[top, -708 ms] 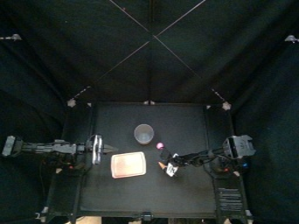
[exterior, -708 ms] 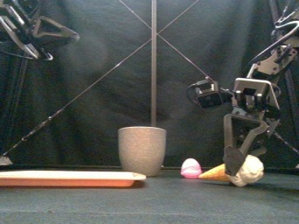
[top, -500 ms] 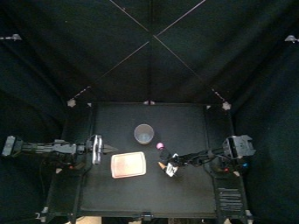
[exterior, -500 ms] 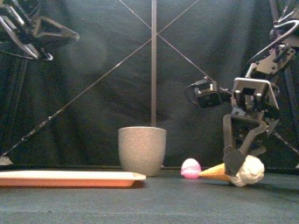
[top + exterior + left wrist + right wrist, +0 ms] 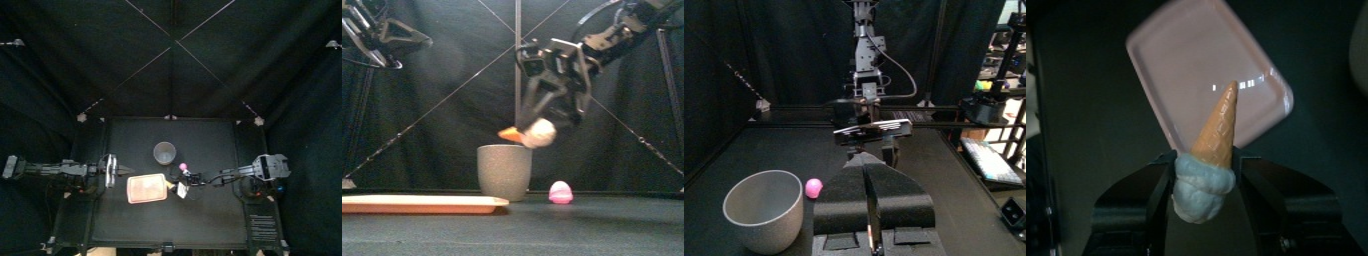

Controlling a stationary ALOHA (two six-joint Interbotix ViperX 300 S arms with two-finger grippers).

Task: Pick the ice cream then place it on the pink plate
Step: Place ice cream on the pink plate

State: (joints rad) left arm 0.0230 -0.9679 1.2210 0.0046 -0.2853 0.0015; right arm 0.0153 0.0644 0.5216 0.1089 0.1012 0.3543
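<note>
The ice cream, an orange cone [image 5: 1221, 122] with a pale scoop [image 5: 540, 131], hangs in the air with my right gripper [image 5: 543, 124] shut on the scoop. Its cone tip points toward the left. In the top view my right gripper [image 5: 183, 186] sits at the right edge of the pink plate [image 5: 144, 187]. The right wrist view shows the pink plate [image 5: 1186, 60] spread out below the cone. In the front view the plate [image 5: 416, 203] lies flat at the lower left. My left gripper [image 5: 871, 195] rests shut at the table's left side, holding nothing.
A tall grey speckled cup [image 5: 505, 172] stands mid-table behind the plate, also as the cup [image 5: 164, 152]. A small pink egg toy [image 5: 560, 192] lies to its right on the table.
My right gripper has lifted the ice cream off the table at the right and carried it up and left, to above the plate's right edge. The left arm has not moved.
</note>
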